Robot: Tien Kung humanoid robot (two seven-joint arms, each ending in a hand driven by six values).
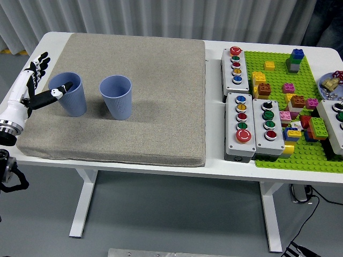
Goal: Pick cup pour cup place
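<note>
1. Where the white table shows its near edge, at about six o'clock in the view, its bare front strip runs below a thick grey mat.
2. At nine o'clock the left hand reaches in from the left edge over the mat's left border, fingers spread and straight, holding nothing.
3. Its thumb points toward three o'clock and shows across the near rim of the left blue cup, the tip over the mouth; whether it dips inside cannot be told.
4. That cup stands upright on the mat's left part, with a second blue cup upright just beside it toward three o'clock, the two apart.
5. Out at three o'clock, off the mat, two grey button boxes sit side by side, with a narrower button box beyond them.
6. Farther toward two o'clock a green baseplate carries scattered coloured bricks.
</note>
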